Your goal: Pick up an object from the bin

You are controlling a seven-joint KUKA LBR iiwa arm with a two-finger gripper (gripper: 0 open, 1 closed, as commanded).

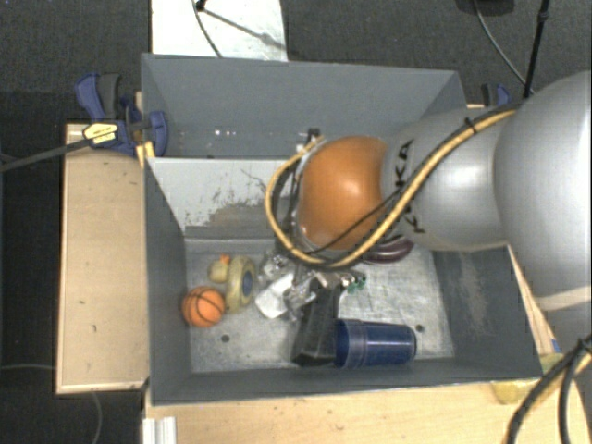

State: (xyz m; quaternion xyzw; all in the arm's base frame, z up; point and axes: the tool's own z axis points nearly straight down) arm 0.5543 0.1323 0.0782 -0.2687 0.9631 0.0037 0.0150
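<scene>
Orange and ribbed like a basketball, a small ball [203, 306] lies at the left of the grey bin's [370, 100] floor, with a yellowish tape roll [240, 281] just beside it. Mid-floor, the tool [303, 288] hangs low over a crumpled whitish piece [271, 301] and a black oblong thing [314, 333]; I cannot tell whether it is open or closed. A dark blue cylinder [377, 343] lies touching the black thing's right side.

Dark grey floor [55, 26], soft even light

claw [298, 289] low at bin [171, 248] middle | black block [316, 333], blue cylinder [377, 343] beside | orange ball [204, 307] left
</scene>
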